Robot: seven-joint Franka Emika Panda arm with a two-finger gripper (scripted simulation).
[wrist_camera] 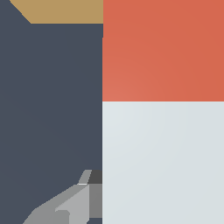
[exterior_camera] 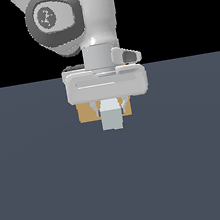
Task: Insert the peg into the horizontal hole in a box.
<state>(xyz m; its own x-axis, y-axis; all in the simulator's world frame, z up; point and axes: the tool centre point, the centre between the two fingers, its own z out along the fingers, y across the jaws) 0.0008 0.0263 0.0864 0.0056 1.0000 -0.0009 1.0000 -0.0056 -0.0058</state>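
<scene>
Jaws of gripper clamp the peg above dark slate floor, black backdrop

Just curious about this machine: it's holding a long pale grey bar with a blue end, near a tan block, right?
Not quite. The end of the long pale grey-white bar is red-orange, not blue, as the wrist view shows. The rest holds: the gripper holds it near the tan cardboard-coloured block.

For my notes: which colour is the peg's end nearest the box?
Red-orange; the rest of the peg is pale grey-white. The wrist view shows it best.
</scene>
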